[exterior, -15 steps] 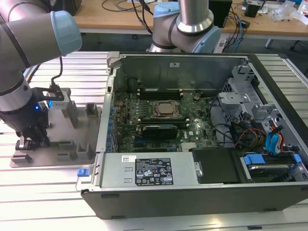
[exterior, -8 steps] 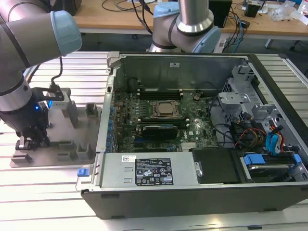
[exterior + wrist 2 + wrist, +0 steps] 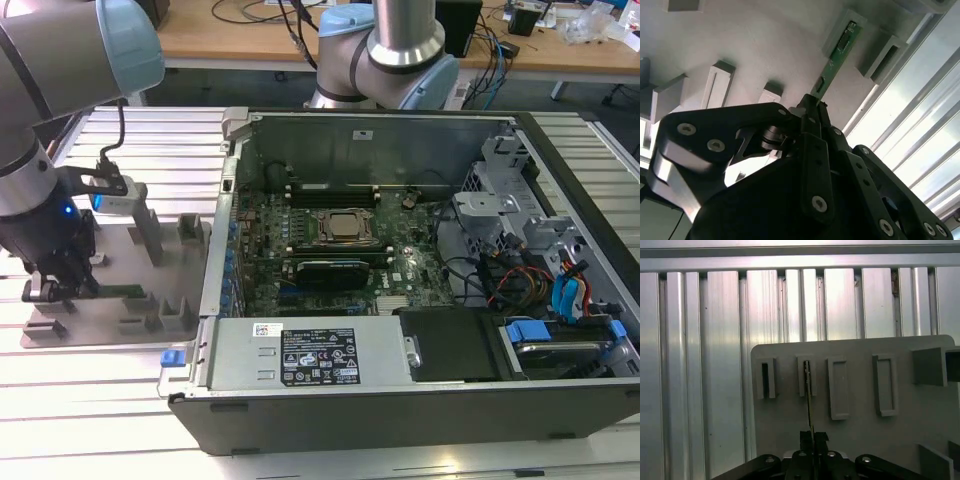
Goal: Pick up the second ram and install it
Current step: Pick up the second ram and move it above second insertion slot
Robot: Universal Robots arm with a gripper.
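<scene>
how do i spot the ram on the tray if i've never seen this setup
Find the open computer case; a grey tray lies beside it on the exterior view's left. The ram is the thin green strip set among the tray's grey blocks, the only green thing there, its end in the gripper.

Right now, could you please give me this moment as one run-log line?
gripper: shut on second ram | second ram: on edge, far end in grey tray slot | location: exterior view's left of open computer case
</scene>
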